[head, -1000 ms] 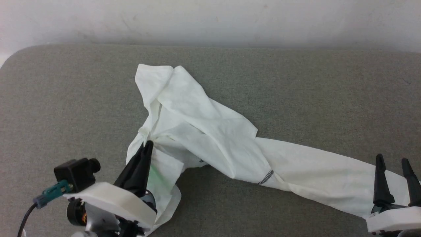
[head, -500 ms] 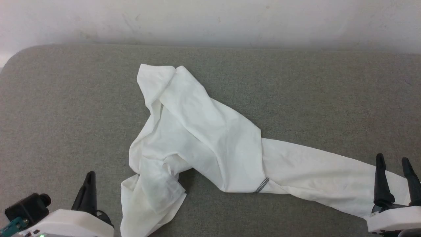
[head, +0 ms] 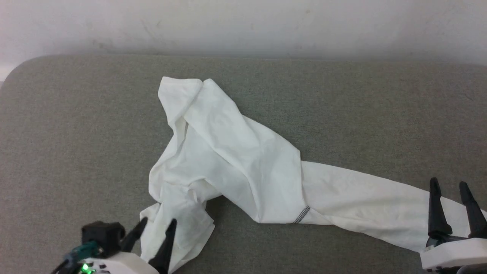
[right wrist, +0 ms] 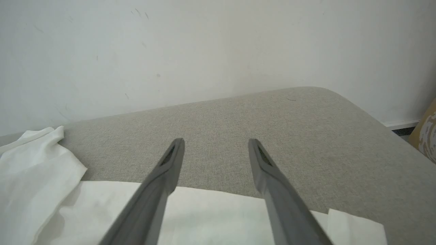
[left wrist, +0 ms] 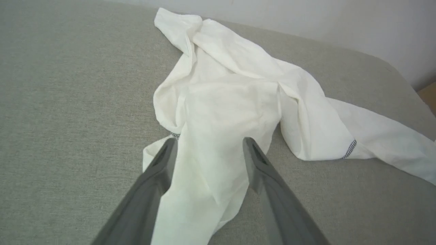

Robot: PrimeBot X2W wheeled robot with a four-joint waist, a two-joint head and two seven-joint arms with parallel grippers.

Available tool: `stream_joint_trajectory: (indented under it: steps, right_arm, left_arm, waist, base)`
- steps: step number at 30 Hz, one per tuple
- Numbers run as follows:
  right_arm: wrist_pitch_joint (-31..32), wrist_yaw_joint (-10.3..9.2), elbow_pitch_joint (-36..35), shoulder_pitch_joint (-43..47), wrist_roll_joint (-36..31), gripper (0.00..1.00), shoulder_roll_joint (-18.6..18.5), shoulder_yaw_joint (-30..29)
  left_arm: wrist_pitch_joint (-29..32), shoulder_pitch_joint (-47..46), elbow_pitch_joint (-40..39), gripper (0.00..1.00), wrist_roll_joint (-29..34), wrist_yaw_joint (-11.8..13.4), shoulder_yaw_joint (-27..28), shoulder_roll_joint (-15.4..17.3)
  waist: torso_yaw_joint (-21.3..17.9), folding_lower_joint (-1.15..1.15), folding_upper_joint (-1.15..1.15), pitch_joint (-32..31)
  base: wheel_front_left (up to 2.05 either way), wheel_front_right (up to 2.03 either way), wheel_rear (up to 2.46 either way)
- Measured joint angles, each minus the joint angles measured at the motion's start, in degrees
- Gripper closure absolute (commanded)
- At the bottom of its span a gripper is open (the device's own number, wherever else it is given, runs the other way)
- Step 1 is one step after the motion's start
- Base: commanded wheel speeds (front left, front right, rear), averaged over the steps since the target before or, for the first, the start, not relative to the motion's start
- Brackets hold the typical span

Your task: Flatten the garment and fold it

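The grey padded worktop [head: 76, 114] carries the garment [head: 236, 152] as a crumpled white band. It starts near the worktop's far edge, left of middle, bunches over the centre and trails off to the near right corner. You are therefore at the flattening stage, and no fold can start yet. Your left gripper [head: 159, 220] sits at the worktop's near edge, left of centre, its jaws apart and empty, poised over the loose flap that lies toward that edge. Your right gripper [head: 448, 182] sits at the worktop's near right corner, jaws likewise apart and empty, above the long flat end of the cloth. The best move, as I judge it, is to pinch a single layer on each side. The fabric looks thin and doubled over, and a deep bite would likely take two layers and lock the twist in. Close low against the worktop, lift just enough to free the cloth, then draw the ends apart along the near edge. Watch the short zigzag seam [head: 302, 215] toward the worktop's near middle, which probably marks a shoulder under the overlap.
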Motion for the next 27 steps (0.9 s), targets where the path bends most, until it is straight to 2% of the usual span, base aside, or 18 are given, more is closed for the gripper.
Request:
stream_joint_trajectory:
  steps: [4, 9, 13, 25, 27]
  right_arm:
    - [0.0, 0.0, 0.0, 0.2, 0.0, 0.0, 0.0, 0.4]
    - [0.0, 0.0, 0.0, 0.3, 0.0, 0.0, 0.0, 0.2]
    - [0.0, 0.0, 0.0, 0.3, 0.0, 0.0, 0.0, 0.2]
    - [0.0, 0.0, -0.5, 0.1, 0.0, 0.0, 0.0, 0.2]
    - [0.0, 0.0, -0.5, 0.0, 0.0, 0.0, 0.0, 0.2]
  left_arm:
    - [5.1, 0.2, 0.7, 0.0, 2.1, -2.3, -5.5, 2.5]
    - [6.1, -0.1, 4.0, 0.0, 5.2, -3.0, -9.4, 2.4]
    - [5.3, -1.5, 7.7, 0.0, 6.6, -3.0, -10.5, 1.3]
    - [4.8, -6.1, 17.0, 0.0, 8.9, -5.3, -12.8, 0.0]
    - [4.3, -6.7, 18.1, 0.66, 8.8, -5.6, -13.0, -0.4]
  waist:
    - [-0.4, 0.0, 0.0, 0.2]
    - [-0.4, 0.0, 0.0, 0.8]
    - [-0.2, 0.0, 0.0, 1.4]
    - [-0.2, 0.0, 0.0, 2.6]
    - [-0.3, 0.0, 0.0, 2.6]
  base:
    - [0.0, 0.0, 0.0]
    - [0.0, 0.0, 0.0]
    - [0.0, 0.0, 0.0]
    - [0.0, 0.0, 0.0]
    - [0.0, 0.0, 0.0]
